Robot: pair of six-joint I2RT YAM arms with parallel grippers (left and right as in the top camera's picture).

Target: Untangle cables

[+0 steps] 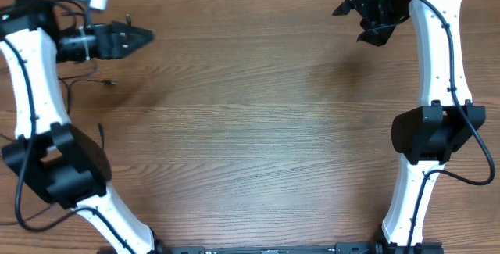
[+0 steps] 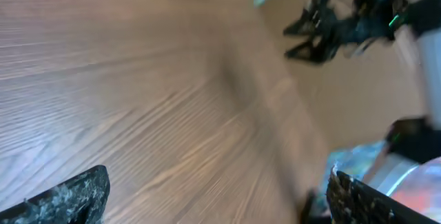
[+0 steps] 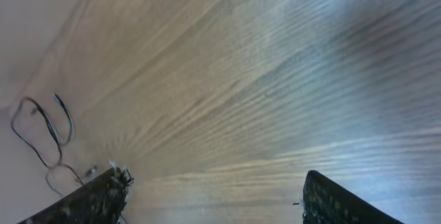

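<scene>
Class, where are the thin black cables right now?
Overhead, the cables lie on the table's far left, beside the left arm and below the left tool; the right wrist view shows them at lower left.

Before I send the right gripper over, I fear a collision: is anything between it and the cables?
Nothing visible lies on the table between the right gripper and the cables; the left gripper hangs close beside that line, though.
</scene>
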